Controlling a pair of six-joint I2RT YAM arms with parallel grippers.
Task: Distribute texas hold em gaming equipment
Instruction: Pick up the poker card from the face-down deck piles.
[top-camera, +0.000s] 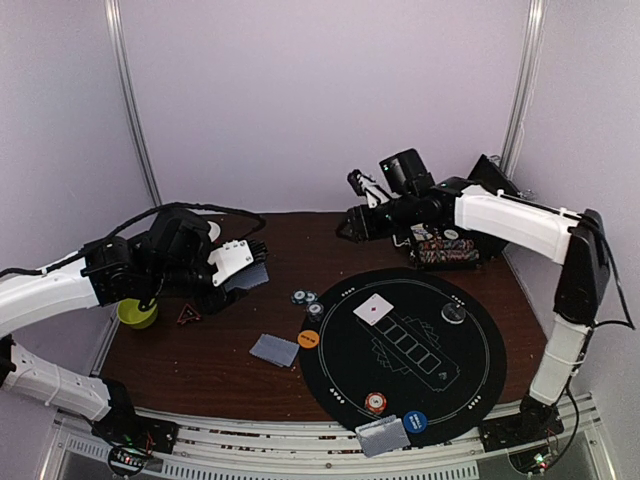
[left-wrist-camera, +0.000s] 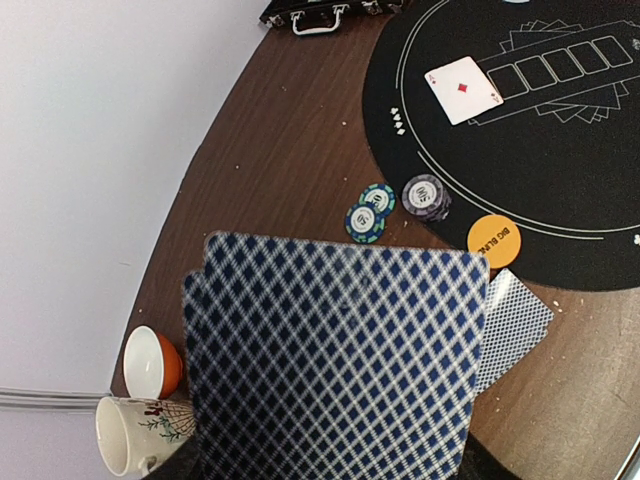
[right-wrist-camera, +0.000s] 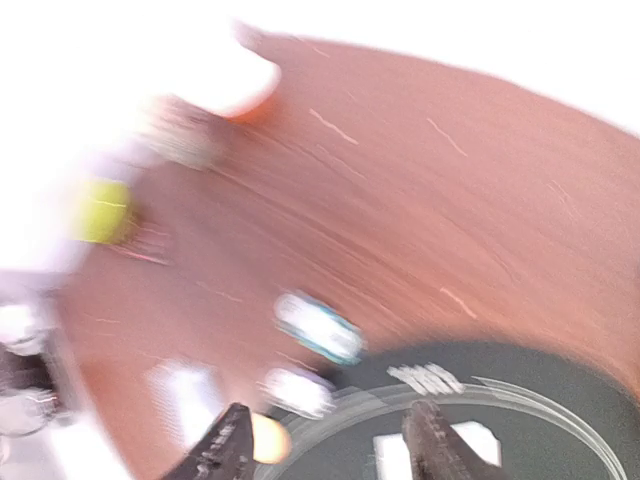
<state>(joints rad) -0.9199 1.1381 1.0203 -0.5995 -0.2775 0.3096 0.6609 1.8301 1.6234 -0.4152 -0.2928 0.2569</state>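
– Grey-blue back nearest: one card (top-camera: 383, 436) face down at the near rim of the black mat (top-camera: 470, 380), blue disc (top-camera: 416, 421) just beside, orange-striped chip (top-camera: 375, 402) right behind. Next out?

– Mid-desk: second card (left-wrist-camera: 515, 320) face down on bare desk (left-wrist-camera: 290, 130), off the mat. Orange disc (left-wrist-camera: 493, 235) on the mat's edge; teal chips (left-wrist-camera: 365, 222) touching each other, grey chip (left-wrist-camera: 427, 195) beside them. Face-up red-pipped card (left-wrist-camera: 462, 88) on the first printed slot, dark disc (top-camera: 453, 313) to the right of the slots. Left pincer (top-camera: 243, 268) above the desk's left side, fingers hidden behind a stack of cards (left-wrist-camera: 335, 350) slightly fanned across its camera; judged clamped on that stack.

– Far side?

– Chip case (top-camera: 445, 250) at the far edge. Right pincer (right-wrist-camera: 330, 430) close by it, fingers well apart, nothing between; wrist view badly smeared.

– Likely trouble?

– Splayed stack: could shed two cards for one at the next deal, or spill entirely on any easing of the grip. Could drop a card onto the chips or orange disc, both near the line to the mat. Cream mug (left-wrist-camera: 125, 435) and orange bowl (left-wrist-camera: 160, 365) just beside the left wrist: easy to knock on a sideways swing. Smear hinting at a fast right arm; risk of a clash over the mat.
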